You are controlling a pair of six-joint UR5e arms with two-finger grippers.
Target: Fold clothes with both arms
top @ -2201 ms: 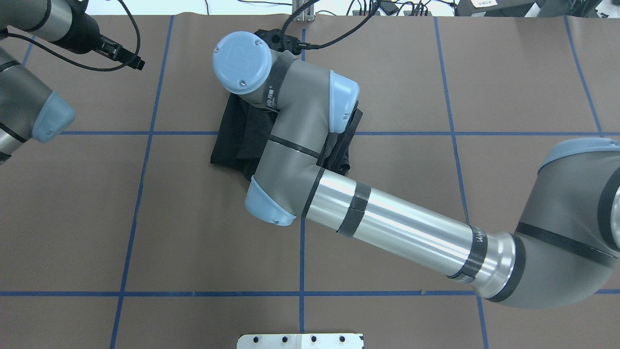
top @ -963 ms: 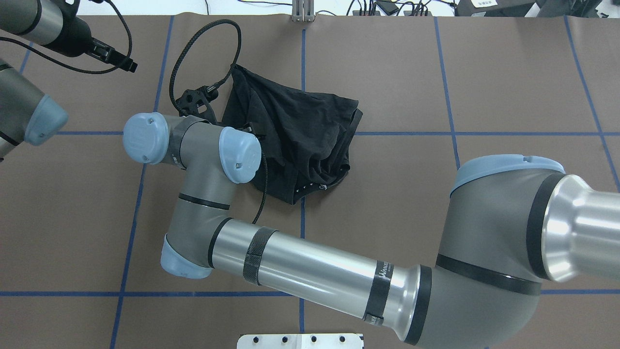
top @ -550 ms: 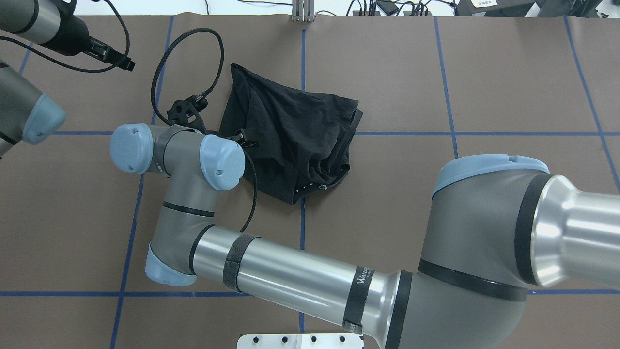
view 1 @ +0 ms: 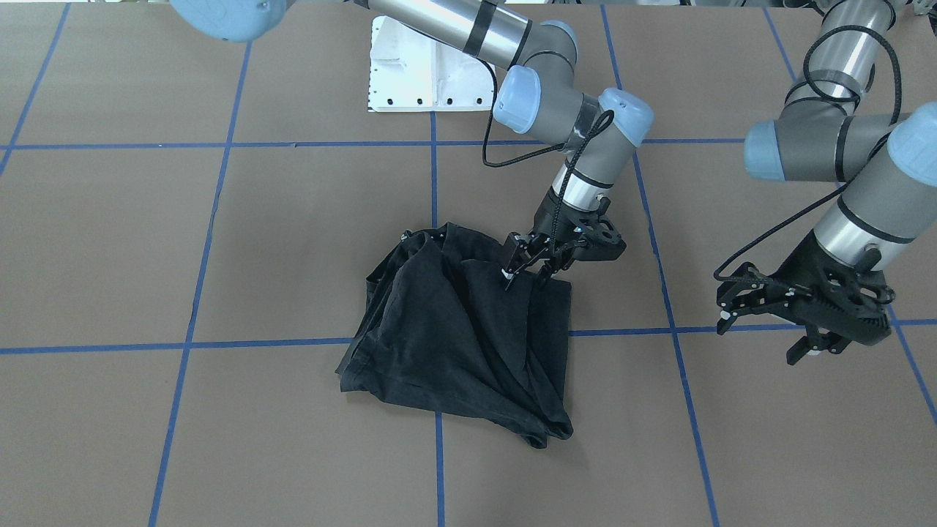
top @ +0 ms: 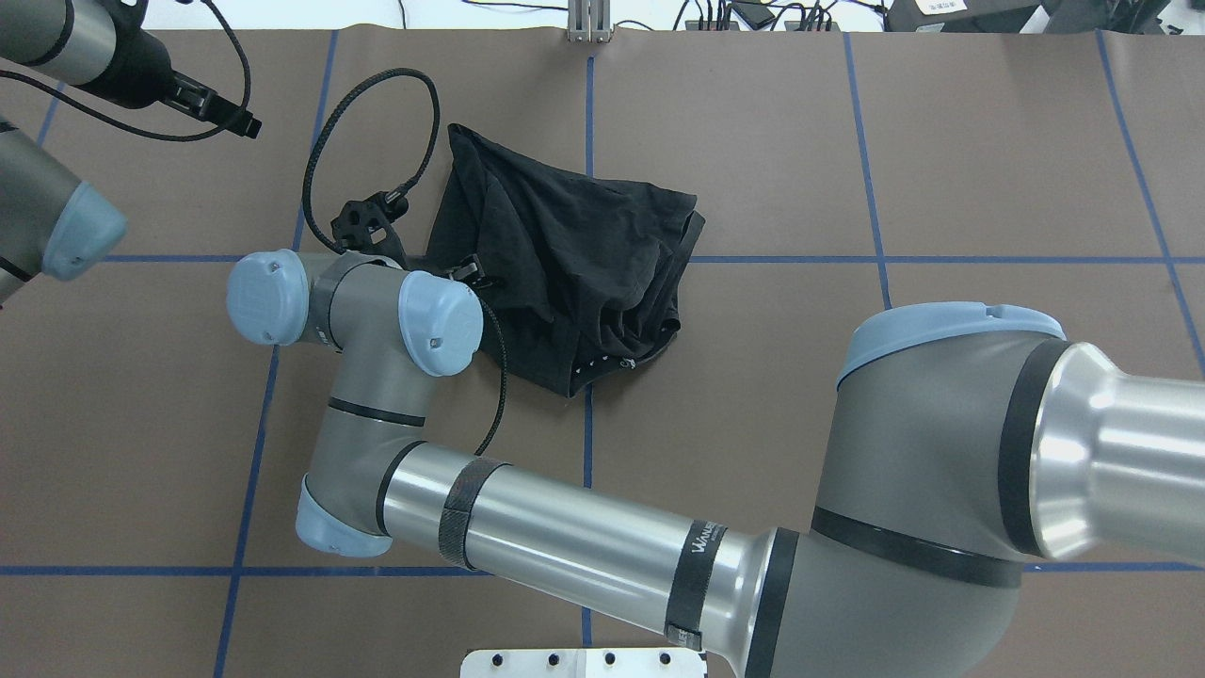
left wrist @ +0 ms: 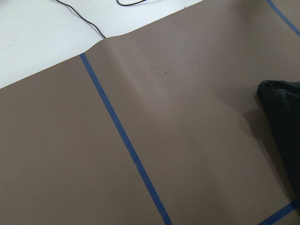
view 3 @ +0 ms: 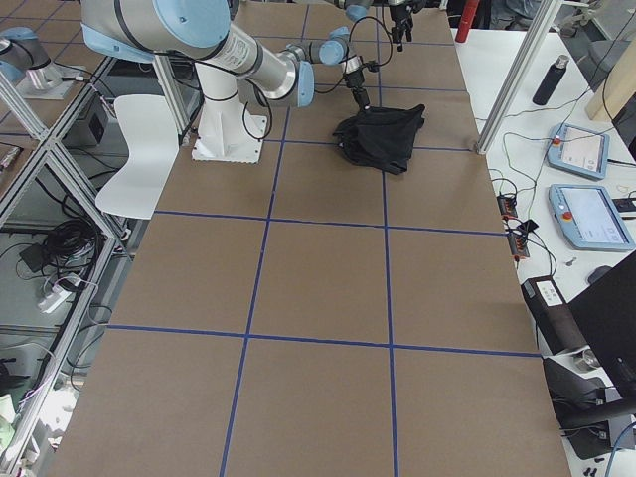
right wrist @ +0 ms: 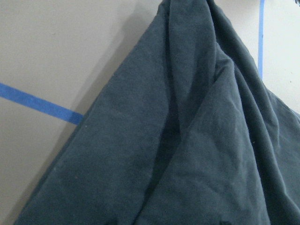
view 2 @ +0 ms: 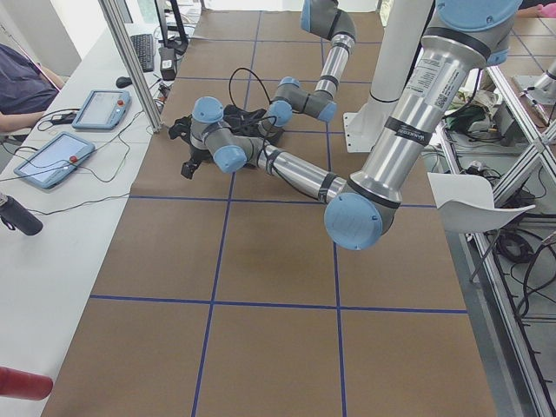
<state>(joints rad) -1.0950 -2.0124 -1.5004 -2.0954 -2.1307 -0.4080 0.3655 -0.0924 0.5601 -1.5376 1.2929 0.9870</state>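
Note:
The clothes are one black T-shirt (view 1: 454, 344) lying crumpled and folded over near the table's middle (top: 574, 254), plain side up. My right gripper (view 1: 525, 277) stands at the shirt's edge on the robot's left side, its fingers a little apart and straddling the hem. Its wrist view is filled by dark cloth (right wrist: 178, 140) that narrows toward the top. My left gripper (view 1: 758, 337) hovers open over bare table, well away from the shirt. In the left wrist view only a corner of the shirt (left wrist: 283, 117) shows.
Brown table cover with a blue tape grid (top: 588, 452). The white base plate (view 1: 424, 73) sits at the robot's side. A black cable loop (top: 367, 113) arches above the right wrist. Touch panels (view 3: 586, 214) lie on a side bench beyond the table.
The right arm swung from above the shirt to its left side, leaving it folded over. In the last half second the wrist edged slightly right while the shirt stayed still. The left arm held.

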